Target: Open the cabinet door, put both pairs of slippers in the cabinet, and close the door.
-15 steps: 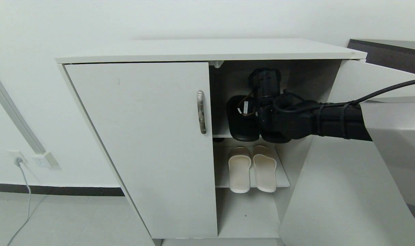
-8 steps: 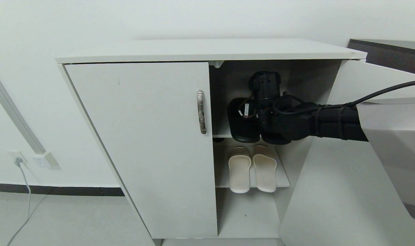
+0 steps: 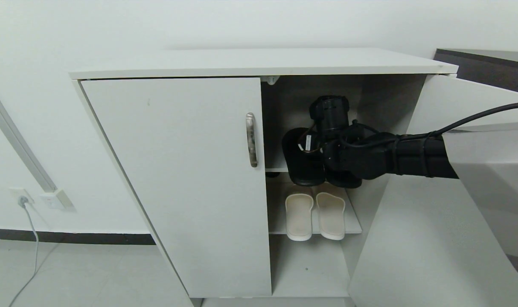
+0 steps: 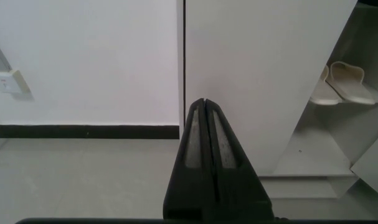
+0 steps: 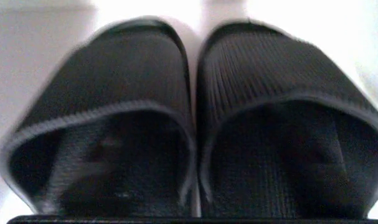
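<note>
The white cabinet (image 3: 263,62) has its right door (image 3: 425,238) swung open and its left door (image 3: 178,179) closed. A pair of white slippers (image 3: 314,211) lies on the middle shelf, also seen in the left wrist view (image 4: 347,81). My right gripper (image 3: 329,168) reaches into the upper compartment, opening to let go of a pair of black slippers (image 3: 304,160) whose heels hang past the upper shelf's edge (image 3: 274,169). The black slippers (image 5: 189,124) sit side by side close before the right wrist camera. My left gripper (image 4: 204,109) is shut and holds nothing, low in front of the closed left door (image 4: 257,74).
A metal handle (image 3: 251,140) runs down the left door's inner edge. The bottom compartment (image 3: 308,268) holds nothing. A wall socket with a cable (image 3: 22,198) is at the far left, above grey floor (image 3: 71,277).
My right arm and the black slippers have sunk a little. The slippers' heels now hang below the upper shelf's edge, over the tips of the white pair.
</note>
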{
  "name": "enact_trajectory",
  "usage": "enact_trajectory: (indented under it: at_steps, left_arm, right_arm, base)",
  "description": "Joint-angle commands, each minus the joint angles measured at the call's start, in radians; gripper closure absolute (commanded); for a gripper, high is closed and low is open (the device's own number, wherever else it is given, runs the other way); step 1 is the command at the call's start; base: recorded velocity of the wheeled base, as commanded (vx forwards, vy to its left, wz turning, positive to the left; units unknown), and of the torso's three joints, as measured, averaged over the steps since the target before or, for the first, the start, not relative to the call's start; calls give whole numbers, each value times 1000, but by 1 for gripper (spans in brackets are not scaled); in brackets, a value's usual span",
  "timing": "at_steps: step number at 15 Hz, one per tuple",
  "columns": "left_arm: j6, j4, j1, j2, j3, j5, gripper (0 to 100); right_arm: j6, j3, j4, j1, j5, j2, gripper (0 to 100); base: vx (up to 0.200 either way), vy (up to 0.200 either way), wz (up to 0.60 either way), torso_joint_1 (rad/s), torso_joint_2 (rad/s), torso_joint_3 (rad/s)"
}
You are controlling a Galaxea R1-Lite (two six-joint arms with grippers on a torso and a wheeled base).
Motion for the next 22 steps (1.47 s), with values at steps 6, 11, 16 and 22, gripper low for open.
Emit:
enact_trajectory:
  at_steps: [6,11,16,22]
  left_arm:
    - [0,-1,0,1,0,0,100]
    - [0,-1,0,1,0,0,100]
    - [0,-1,0,1,0,0,100]
    - [1,0,0,1,0,0,100]
  right_arm:
    - [25,207,-7,32,-5,-186,0]
    - [25,466,-81,108,-8,-358,0]
    - [25,752,-247,189,-3,-492,0]
    - [8,868,-372,227,23,-513,100]
  base:
    - [0,0,0,0,0,0]
    - [0,0,0,0,0,0]
    - [0,0,0,0,0,0]
    - [0,0,0,0,0,0]
